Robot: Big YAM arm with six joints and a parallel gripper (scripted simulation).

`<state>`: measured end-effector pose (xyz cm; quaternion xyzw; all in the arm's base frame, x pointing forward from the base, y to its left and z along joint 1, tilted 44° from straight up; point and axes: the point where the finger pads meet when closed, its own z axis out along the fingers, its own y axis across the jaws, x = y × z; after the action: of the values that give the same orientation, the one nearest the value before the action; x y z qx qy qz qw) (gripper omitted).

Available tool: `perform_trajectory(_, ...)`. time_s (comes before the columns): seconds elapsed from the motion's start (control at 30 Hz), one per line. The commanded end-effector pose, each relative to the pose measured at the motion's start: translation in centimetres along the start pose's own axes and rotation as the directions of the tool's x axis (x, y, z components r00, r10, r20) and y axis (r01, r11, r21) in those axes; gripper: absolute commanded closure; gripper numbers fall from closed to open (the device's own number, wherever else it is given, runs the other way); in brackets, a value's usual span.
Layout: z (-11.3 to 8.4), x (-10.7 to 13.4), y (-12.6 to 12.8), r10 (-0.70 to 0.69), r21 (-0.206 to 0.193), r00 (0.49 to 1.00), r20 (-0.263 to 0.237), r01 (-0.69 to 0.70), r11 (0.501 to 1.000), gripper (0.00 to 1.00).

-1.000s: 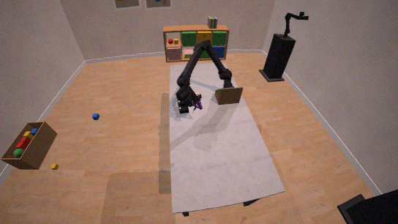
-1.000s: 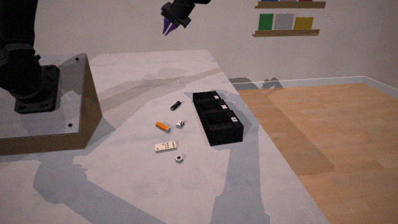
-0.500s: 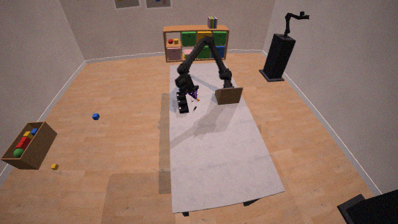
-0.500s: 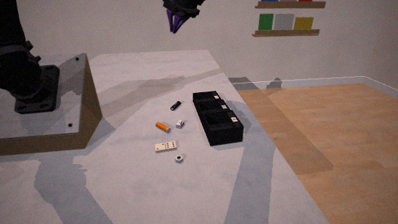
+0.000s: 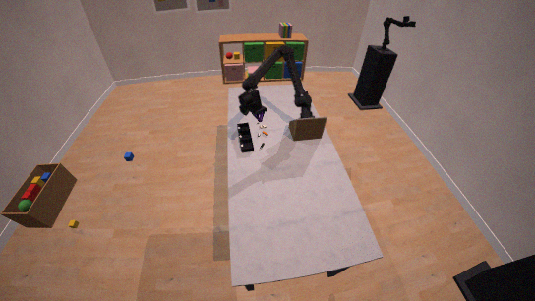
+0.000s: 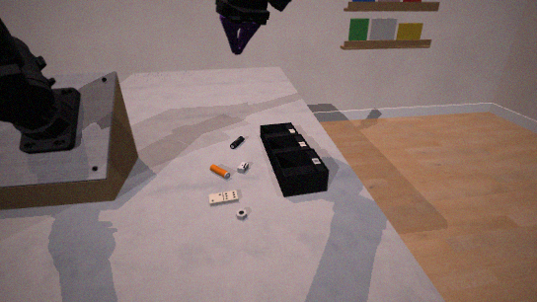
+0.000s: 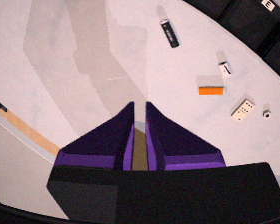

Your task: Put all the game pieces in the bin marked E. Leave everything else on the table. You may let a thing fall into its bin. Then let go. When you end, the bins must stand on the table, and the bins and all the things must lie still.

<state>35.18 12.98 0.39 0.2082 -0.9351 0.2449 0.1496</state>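
My gripper (image 6: 238, 50) (image 5: 260, 118) (image 7: 140, 109) is slightly open with nothing between its purple fingers, and it hangs high above the table. Below it lie a cream domino (image 6: 223, 196) (image 7: 243, 110), a small white die (image 6: 243, 166) (image 7: 224, 68), an orange battery (image 6: 219, 171) (image 7: 211, 90), a black battery (image 6: 237, 142) (image 7: 169, 32) and a small grey nut (image 6: 241, 213) (image 7: 267, 113). A black row of three bins (image 6: 294, 159) (image 5: 245, 138) (image 7: 239, 4) with small white labels stands to the right of them. I can read an E on one label, but not the others.
The arm's base stands on a brown block (image 6: 106, 164) (image 5: 308, 128) at the left of the table (image 6: 197, 263). The table's right edge runs just beyond the bins. Toys, a shelf and a box stand on the floor far off.
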Motion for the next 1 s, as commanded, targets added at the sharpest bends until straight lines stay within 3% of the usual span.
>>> perform_trajectory(0.0, -0.7, 1.3, -0.7, 0.146, 0.048, 0.989, 0.029, -0.147, 0.988, 0.92)
perform_trajectory(0.1, -0.6, 2.8, -3.6, 0.224, 0.080, 0.974, 0.036, -0.227, 0.971, 0.92)
perform_trajectory(0.33, -1.1, 5.8, -7.3, 0.389, 0.164, 0.914, 0.114, -0.404, 0.900, 0.92)
perform_trajectory(0.4, -1.3, 6.3, -7.7, 0.437, 0.180, 0.888, 0.145, -0.458, 0.871, 0.92)
perform_trajectory(0.47, -1.3, 6.3, -7.7, 0.437, 0.180, 0.888, 0.145, -0.458, 0.871, 0.92)
perform_trajectory(0.5, -1.6, 6.8, -8.0, 0.484, 0.195, 0.856, 0.182, -0.514, 0.836, 0.92)
perform_trajectory(0.53, -1.3, 7.4, -9.1, 0.512, 0.197, 0.840, 0.180, -0.540, 0.818, 0.92)
perform_trajectory(0.6, -0.6, 7.3, -8.7, 0.503, 0.210, 0.849, 0.162, -0.528, 0.823, 0.92)
perform_trajectory(0.83, -2.0, 6.0, -7.9, 0.496, 0.185, 0.843, 0.208, -0.532, 0.827, 0.92)
perform_trajectory(0.97, -2.0, 5.7, -8.1, 0.502, 0.181, 0.840, 0.207, -0.537, 0.824, 0.92)
